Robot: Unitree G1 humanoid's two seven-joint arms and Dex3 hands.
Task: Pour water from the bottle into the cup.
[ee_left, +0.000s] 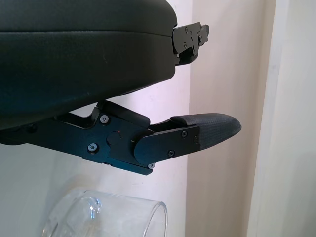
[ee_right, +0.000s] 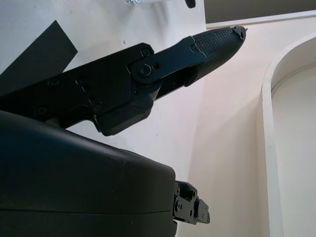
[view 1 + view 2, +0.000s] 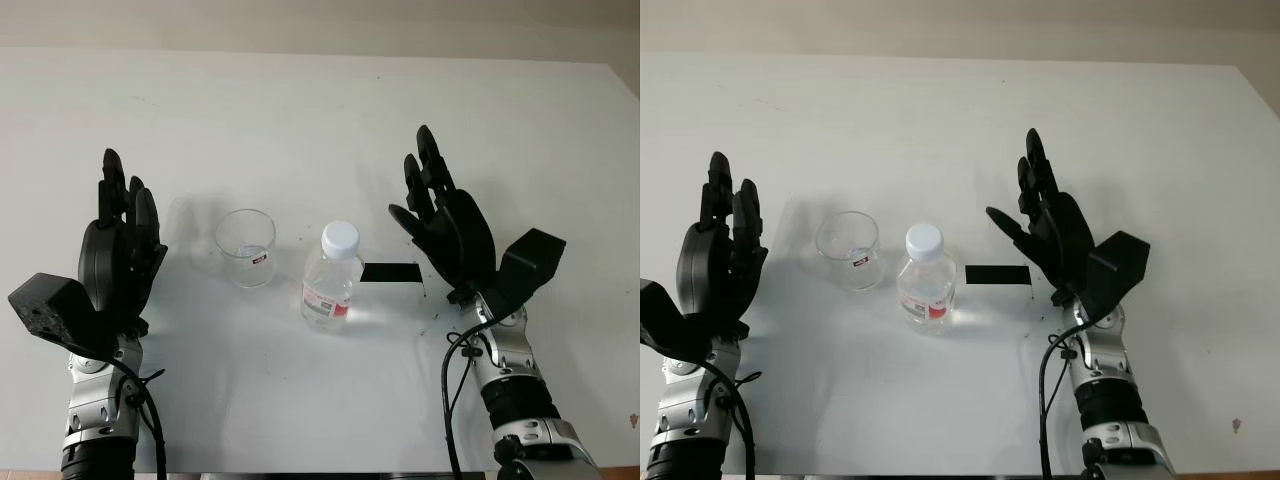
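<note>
Centrally on the white table (image 3: 320, 120), the capped bottle (image 3: 332, 276) stands upright just beside the empty clear cup (image 3: 246, 246), which is on its left. Left hand (image 3: 120, 245): open, empty, left of the cup. Right hand (image 3: 445, 225): open, empty, right of the bottle, above a black tape strip (image 3: 390, 272).

On the desk (image 3: 300, 120), the cup (image 3: 246, 247) stands just left of the bottle (image 3: 332, 275). The left hand (image 3: 120, 245) flanks the cup, the right hand (image 3: 445, 225) the bottle.
</note>
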